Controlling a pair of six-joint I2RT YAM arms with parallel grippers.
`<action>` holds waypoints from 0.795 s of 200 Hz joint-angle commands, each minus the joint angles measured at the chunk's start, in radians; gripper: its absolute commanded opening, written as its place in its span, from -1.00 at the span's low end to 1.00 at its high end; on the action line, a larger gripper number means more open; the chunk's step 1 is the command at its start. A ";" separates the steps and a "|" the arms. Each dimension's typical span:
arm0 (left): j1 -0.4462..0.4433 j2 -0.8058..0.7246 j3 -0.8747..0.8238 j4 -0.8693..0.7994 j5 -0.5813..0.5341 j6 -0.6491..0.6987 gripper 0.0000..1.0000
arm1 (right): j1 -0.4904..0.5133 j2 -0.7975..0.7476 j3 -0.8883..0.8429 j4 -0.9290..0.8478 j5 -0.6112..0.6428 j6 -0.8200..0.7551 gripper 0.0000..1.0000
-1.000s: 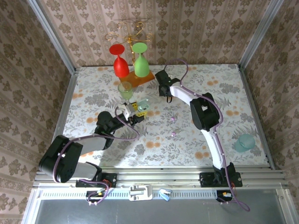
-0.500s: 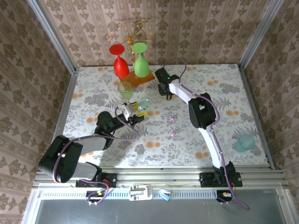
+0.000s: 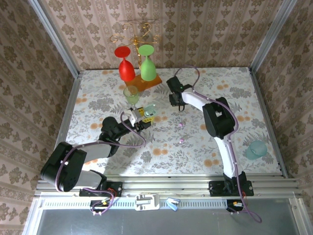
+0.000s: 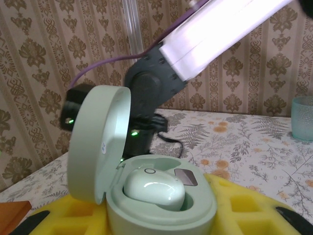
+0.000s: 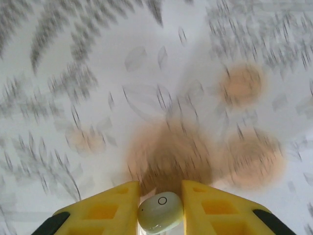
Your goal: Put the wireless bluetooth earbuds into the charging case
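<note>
Brown patterned wallpaper closes the table (image 3: 93,105) on three sides, and a cloth with flowers covers it. At the far edge stands one golden rack (image 3: 139,28) on an orange base (image 3: 149,83). One red wine glass (image 3: 126,67) and one green wine glass (image 3: 147,64) are there with the bowl downward. One small pale green cup (image 3: 130,93) stands just in front of the base, and one teal cup (image 3: 256,149) stands near the right edge, well apart from the rest.

The left gripper (image 3: 145,116) is over the middle of the table, and its yellow fingers are closed tightly on the mint charging case (image 4: 161,208). The case is upright with its lid (image 4: 98,142) swung up and open. One pale earbud in the case (image 4: 154,190) sits in its hollow. I count one case.

The right gripper (image 5: 160,196) is beyond the case, nearer to the far edge, and it points down at the cloth. Its two yellow fingers are almost together and pinch one pale earbud (image 5: 160,213) between their tips. This bud has a small ring mark on its upper face. It is above the cloth and does not touch it, and the cloth below looks blurred.

So there are two pale buds: one in the case and one in the right fingers.

Two small lilac pieces (image 3: 182,124) (image 3: 181,141) lie on the cloth between the arms, one behind the other and a little apart. They are too small to tell what they are.
</note>
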 commanded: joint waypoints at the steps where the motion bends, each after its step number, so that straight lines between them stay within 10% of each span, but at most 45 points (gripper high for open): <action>1: 0.002 -0.028 -0.002 -0.003 0.008 0.024 -0.59 | -0.005 -0.177 -0.190 0.120 -0.019 -0.034 -0.48; 63: -0.001 -0.002 0.010 0.003 0.013 0.019 -0.59 | 0.075 -0.570 -0.666 0.145 -0.063 -0.044 -0.46; 159: 0.003 -0.262 -0.051 -0.266 -0.139 0.071 -0.61 | 0.387 -0.513 -0.644 0.031 -0.042 -0.081 -0.40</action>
